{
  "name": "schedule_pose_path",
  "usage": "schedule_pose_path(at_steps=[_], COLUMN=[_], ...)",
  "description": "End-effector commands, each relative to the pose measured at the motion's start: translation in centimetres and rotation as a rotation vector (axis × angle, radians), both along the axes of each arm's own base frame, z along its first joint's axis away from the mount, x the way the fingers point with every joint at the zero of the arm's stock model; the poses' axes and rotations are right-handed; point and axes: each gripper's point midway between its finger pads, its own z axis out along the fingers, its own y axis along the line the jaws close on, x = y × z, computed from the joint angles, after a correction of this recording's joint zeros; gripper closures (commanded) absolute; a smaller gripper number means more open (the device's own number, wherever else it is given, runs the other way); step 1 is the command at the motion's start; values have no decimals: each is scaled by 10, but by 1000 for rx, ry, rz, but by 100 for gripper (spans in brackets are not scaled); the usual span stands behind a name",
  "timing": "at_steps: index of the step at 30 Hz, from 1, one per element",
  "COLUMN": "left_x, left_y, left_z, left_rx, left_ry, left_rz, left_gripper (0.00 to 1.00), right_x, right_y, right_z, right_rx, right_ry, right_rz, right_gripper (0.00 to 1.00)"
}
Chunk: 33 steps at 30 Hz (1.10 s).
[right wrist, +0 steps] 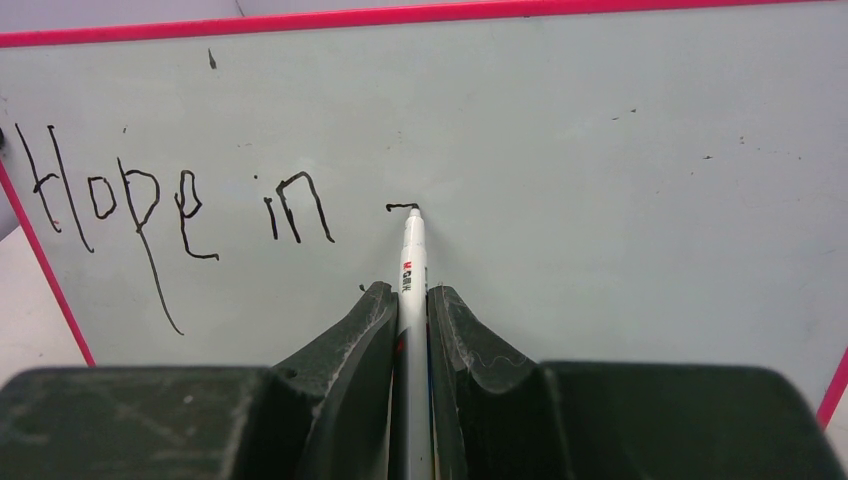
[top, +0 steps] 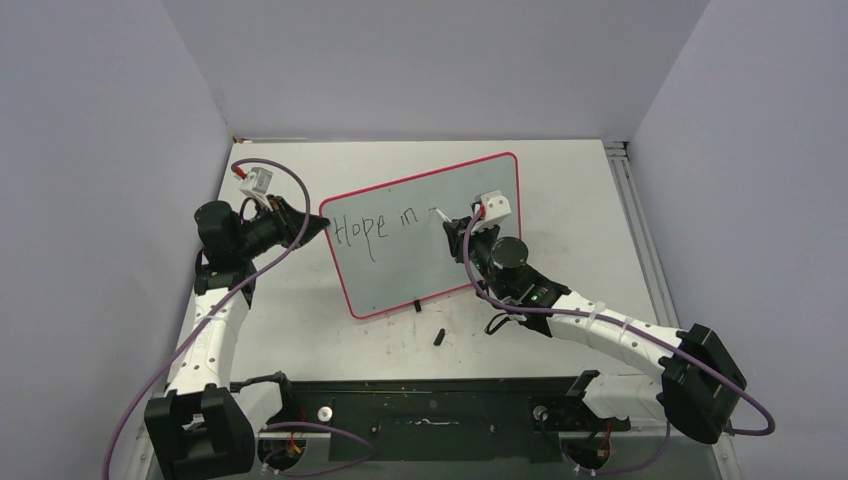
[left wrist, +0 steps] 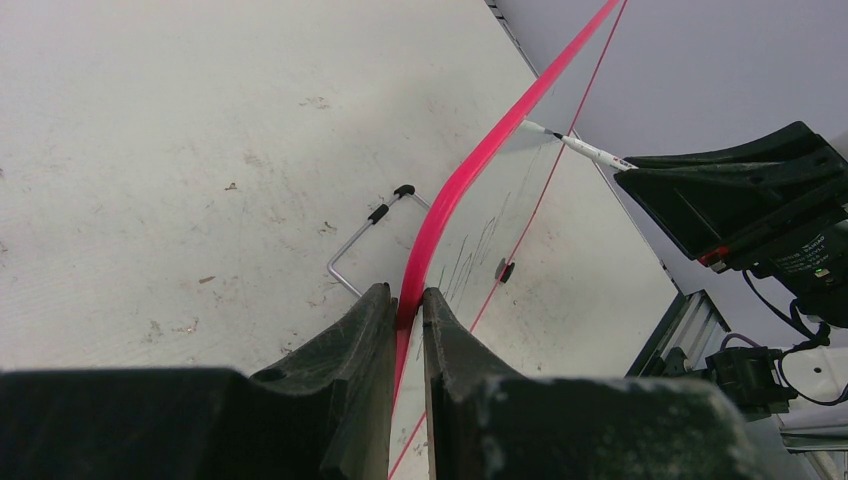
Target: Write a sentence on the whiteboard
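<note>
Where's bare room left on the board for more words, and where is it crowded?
Free: the whiteboard's right half, from the pen tip to its right edge, and the band below the lettering. Crowded: the upper left, filled by "Hope in", and the left edge, where the left gripper clamps it.

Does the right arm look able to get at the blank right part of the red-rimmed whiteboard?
Probably yes: the right gripper holds the white marker pen with its tip on the pale whiteboard just past "Hope in", bare surface lies beyond, and the left gripper grips only the opposite rim.
</note>
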Motion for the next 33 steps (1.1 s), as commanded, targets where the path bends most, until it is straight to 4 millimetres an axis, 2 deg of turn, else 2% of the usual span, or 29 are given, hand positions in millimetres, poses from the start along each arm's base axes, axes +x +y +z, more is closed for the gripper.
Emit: schedule_pose_path(at_steps=[1,7,12,33], left_x=[-1,-1,-1,-1], left_y=[-1,-2,-1,-2], left_z=[14,15,15,15], left_rx=[14,14,14,14], left_ry=[-43,-44,-44,-45], left_rz=[-8,-9,-9,-10], left_gripper=[88,88,88,88], right_x=[3,6,7,6], right_y=[-7,-3,1,16], right_z=[24,38,42,28], right_rx=[52,75,86,62], right_ry=[-58,-92,-102,-70], right_rz=[-31,-22,-10,51], right_gripper=[95,95,95,95])
